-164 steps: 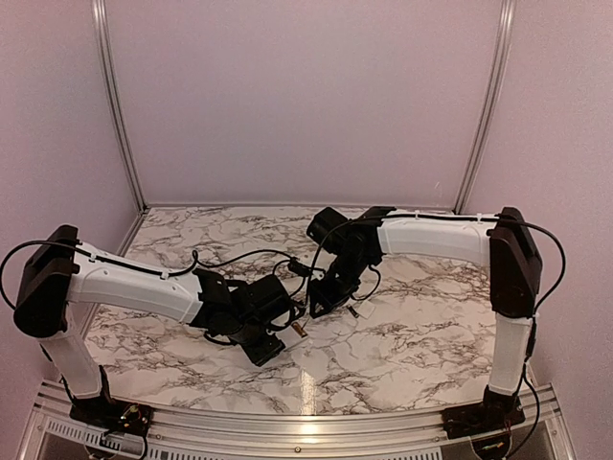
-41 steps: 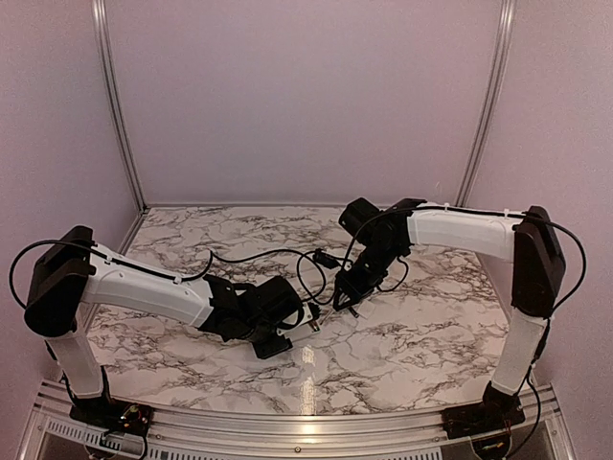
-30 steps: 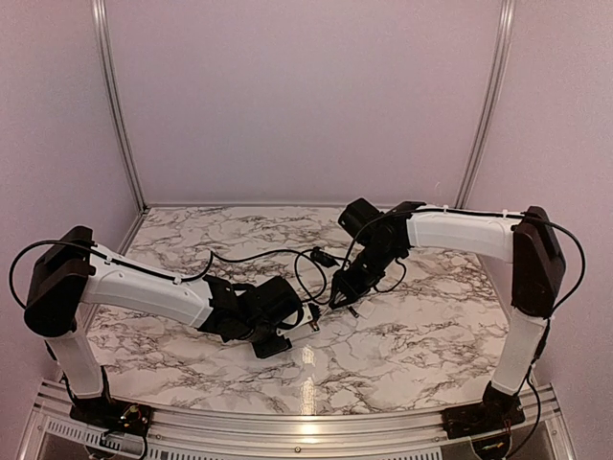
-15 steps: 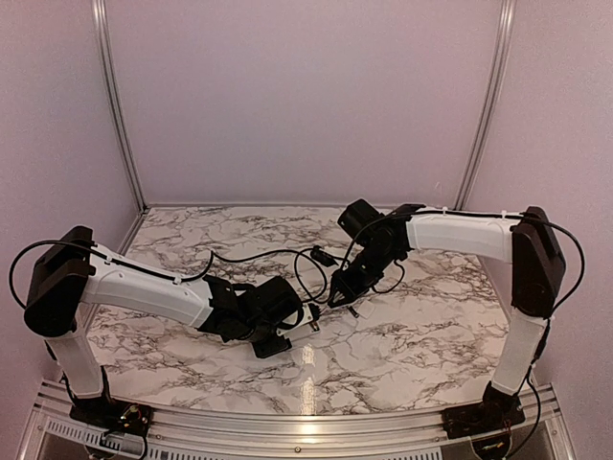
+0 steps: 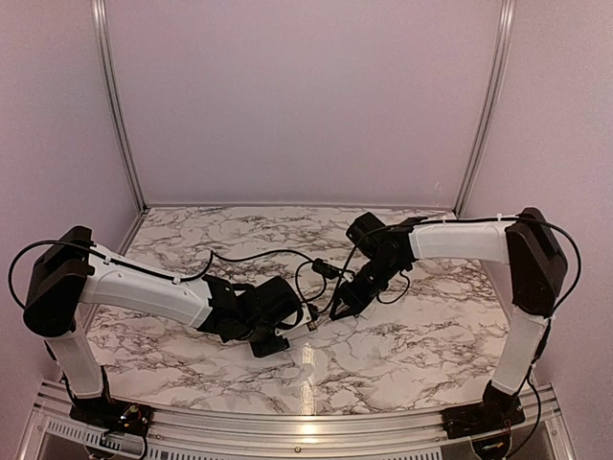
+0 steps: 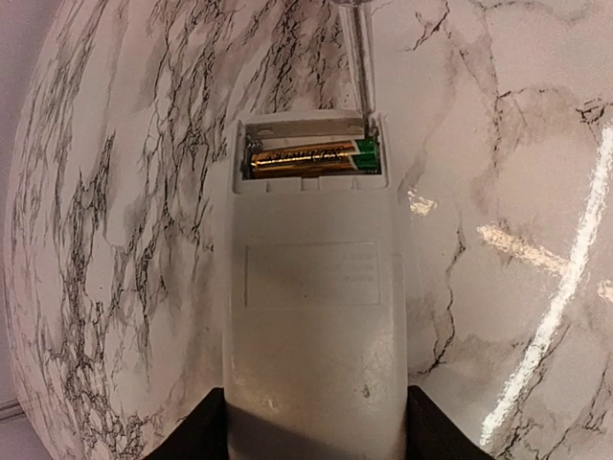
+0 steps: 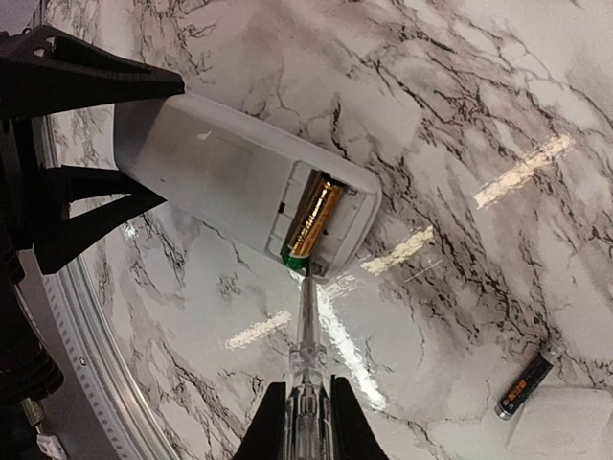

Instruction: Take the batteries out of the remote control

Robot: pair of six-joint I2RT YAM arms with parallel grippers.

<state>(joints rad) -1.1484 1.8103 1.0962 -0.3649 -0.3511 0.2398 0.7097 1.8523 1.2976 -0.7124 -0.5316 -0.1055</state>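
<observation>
My left gripper [image 6: 314,422] is shut on the remote control [image 6: 316,316], a flat white bar held with its open compartment facing up. One gold battery with a green end [image 6: 311,158] lies in the compartment. My right gripper [image 7: 308,422] is shut on a clear slim tool [image 7: 308,335]. The tool's tip touches the compartment edge at the green end of that battery [image 7: 311,218]. A second, dark battery [image 7: 525,385] lies loose on the table. In the top view the two grippers [image 5: 287,326] [image 5: 345,302] meet at mid-table.
A small flat white cover piece [image 7: 565,422] lies next to the loose battery. The marble table [image 5: 402,345] has a metal rail along its near edge [image 5: 306,426]. Black cables [image 5: 278,257] hang between the arms.
My right gripper has moved slightly to the right, bringing the tool tip to the remote's compartment. The left gripper holds the remote in nearly the same place.
</observation>
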